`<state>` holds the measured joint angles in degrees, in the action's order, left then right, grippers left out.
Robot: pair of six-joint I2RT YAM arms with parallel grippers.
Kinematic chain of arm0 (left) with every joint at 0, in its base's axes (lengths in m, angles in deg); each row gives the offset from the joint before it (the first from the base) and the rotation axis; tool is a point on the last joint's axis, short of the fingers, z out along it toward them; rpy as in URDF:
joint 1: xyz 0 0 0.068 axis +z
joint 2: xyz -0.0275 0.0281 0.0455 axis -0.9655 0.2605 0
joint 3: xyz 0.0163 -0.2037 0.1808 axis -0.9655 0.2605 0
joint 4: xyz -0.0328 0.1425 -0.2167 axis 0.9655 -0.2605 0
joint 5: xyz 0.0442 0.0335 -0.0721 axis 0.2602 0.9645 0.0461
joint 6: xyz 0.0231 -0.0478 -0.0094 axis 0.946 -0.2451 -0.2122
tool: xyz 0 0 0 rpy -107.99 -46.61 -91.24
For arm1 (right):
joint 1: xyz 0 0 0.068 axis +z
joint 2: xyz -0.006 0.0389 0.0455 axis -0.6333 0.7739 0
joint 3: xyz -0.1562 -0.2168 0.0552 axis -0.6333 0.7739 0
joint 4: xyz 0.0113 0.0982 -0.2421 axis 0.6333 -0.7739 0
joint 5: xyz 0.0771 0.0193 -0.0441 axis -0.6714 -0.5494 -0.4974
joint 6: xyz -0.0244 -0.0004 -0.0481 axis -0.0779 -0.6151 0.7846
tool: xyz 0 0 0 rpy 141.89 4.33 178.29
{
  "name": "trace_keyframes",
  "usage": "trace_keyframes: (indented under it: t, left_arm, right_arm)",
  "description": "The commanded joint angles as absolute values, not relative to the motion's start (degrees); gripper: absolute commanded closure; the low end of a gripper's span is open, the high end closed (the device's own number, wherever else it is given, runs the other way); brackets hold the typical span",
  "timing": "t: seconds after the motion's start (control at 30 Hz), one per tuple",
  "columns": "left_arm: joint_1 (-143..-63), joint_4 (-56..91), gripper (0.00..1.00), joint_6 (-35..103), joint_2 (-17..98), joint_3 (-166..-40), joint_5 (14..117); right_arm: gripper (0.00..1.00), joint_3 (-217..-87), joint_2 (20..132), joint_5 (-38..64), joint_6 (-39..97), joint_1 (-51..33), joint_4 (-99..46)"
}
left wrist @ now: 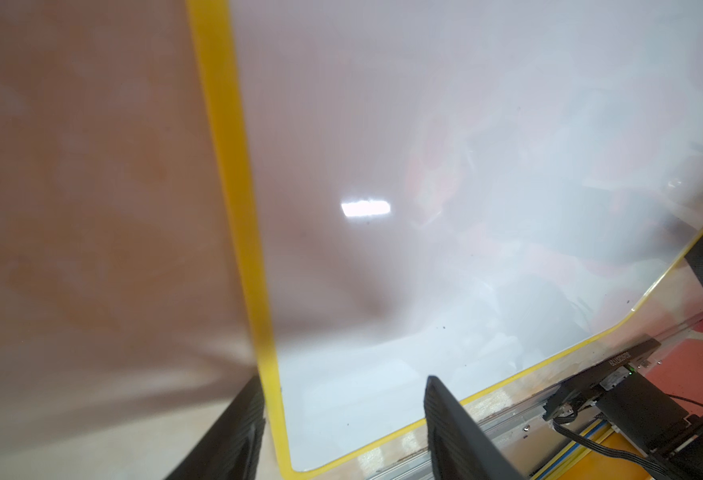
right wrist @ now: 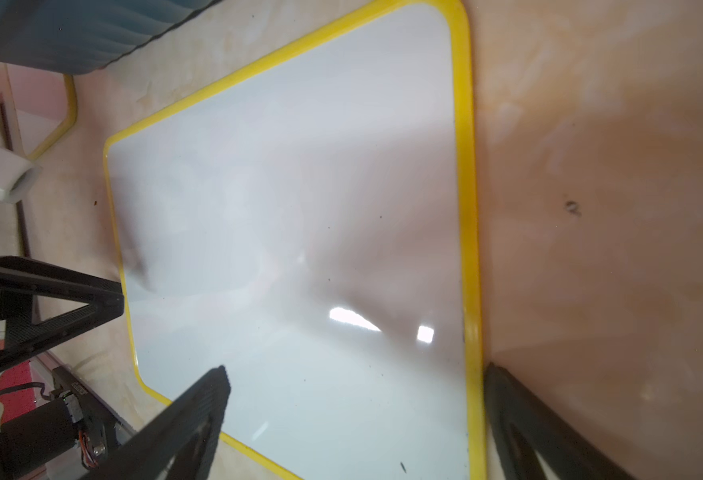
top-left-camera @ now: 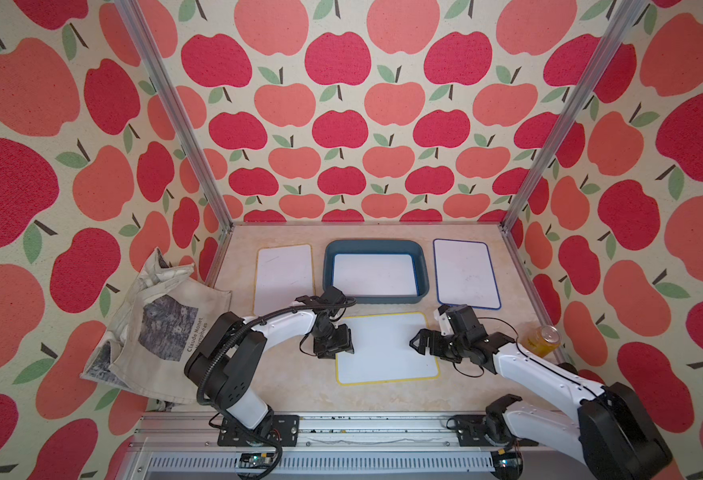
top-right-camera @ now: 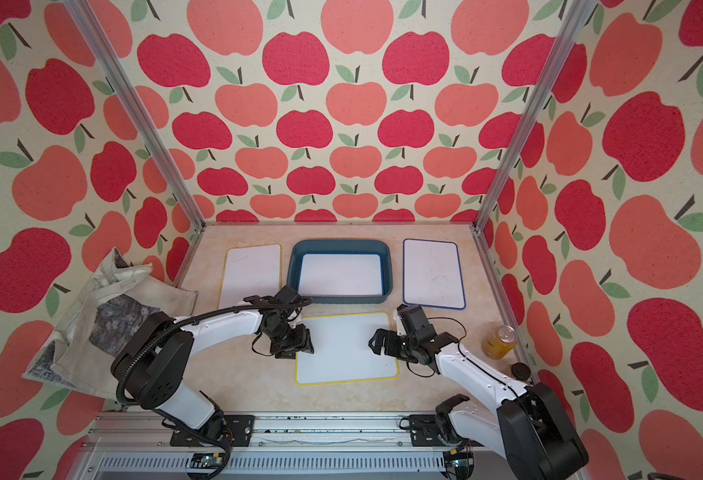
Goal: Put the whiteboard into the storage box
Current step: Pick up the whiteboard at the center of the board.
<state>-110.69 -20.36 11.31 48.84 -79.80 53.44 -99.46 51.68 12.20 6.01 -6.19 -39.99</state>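
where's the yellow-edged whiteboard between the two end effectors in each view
In a top view: the whiteboard lies low centre, in front of the storage box.
In a top view: same spot, slightly further left.
Left wrist: fills most of the picture, one yellow edge running down it.
Right wrist: fills the middle, a rounded corner at top.
Shared landmark: the left end effector at the board's short edge.

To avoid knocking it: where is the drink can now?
In both top views the drink can stands at the table's right edge, beside the right arm and nearer the robot than the blue-framed whiteboard.
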Motion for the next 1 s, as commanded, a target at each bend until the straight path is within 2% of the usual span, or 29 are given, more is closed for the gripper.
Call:
trace_keyframes:
  t: [0.0, 0.23, 0.5, 0.7, 0.97]
  left_arm:
    - [-110.7, -21.3, 0.36, 14.9, 51.5, -80.1, 54.4]
    - [-109.3, -26.8, 0.36, 18.4, 52.6, -82.3, 59.5]
    - [-107.4, -34.0, 0.34, 18.9, 49.1, -81.9, 68.8]
    - [-108.3, -30.6, 0.32, 19.8, 48.2, -78.4, 65.1]
    - [-115.0, -27.3, 0.3, 18.5, 54.2, -81.4, 59.5]
  right_arm:
    - [0.01, -95.1, 51.7, 7.3, -0.6, -1.7, -42.4]
    - [0.01, -95.6, 49.7, 11.6, -4.7, 7.0, -43.1]
    - [0.01, -99.5, 49.9, 18.0, 1.1, 4.3, -54.0]
    - [0.01, -100.1, 52.8, 15.9, 3.2, 1.9, -52.6]
    - [0.01, -98.6, 57.0, 14.1, 0.1, 5.4, -46.2]
